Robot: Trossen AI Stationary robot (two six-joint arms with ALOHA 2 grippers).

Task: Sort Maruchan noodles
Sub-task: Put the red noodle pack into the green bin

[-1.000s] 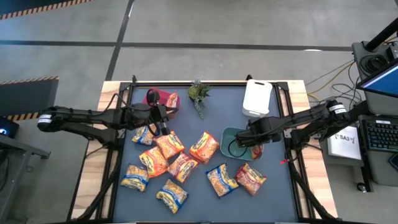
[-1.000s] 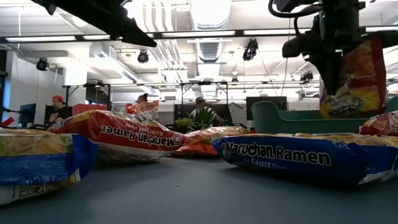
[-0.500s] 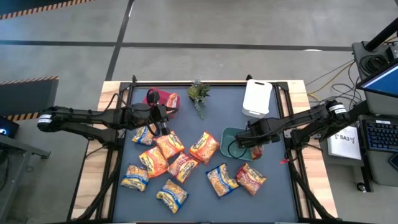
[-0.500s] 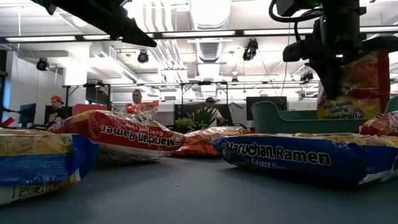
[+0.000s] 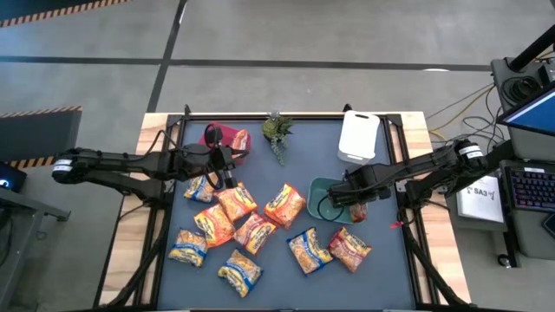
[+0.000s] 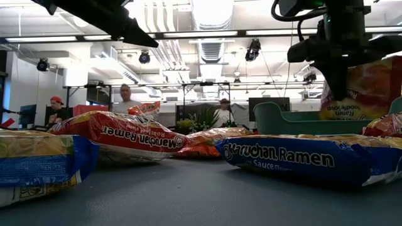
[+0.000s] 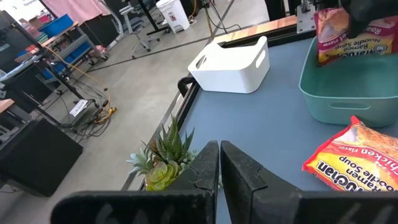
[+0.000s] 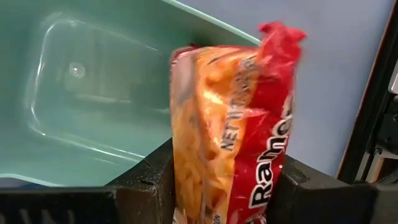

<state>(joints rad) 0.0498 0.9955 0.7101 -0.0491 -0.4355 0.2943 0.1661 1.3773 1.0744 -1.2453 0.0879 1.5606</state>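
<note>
Right claw (image 8: 230, 186): clamped narrow on a red packet (image 8: 233, 130), crinkly plastic, held upright over the teal bin (image 5: 323, 192).
Teal bin: smooth rounded plastic tub, directly beneath that claw.
Left claw (image 7: 219, 163): fingers nearly touching, holding nothing, hovering above the loose packets (image 5: 238, 201) on the far side of the spread from the right claw.
Loose packets: nine flat rectangular pouches on the dark tabletop (image 5: 295, 286), orange, red and yellow-with-blue; two lie just beside the right claw, below the teal bin.
White bin (image 5: 357, 136): one, hard plastic with handle slots, beyond the right claw.
Plant (image 5: 277, 133): one, small and spiky, just ahead of the left claw.
</note>
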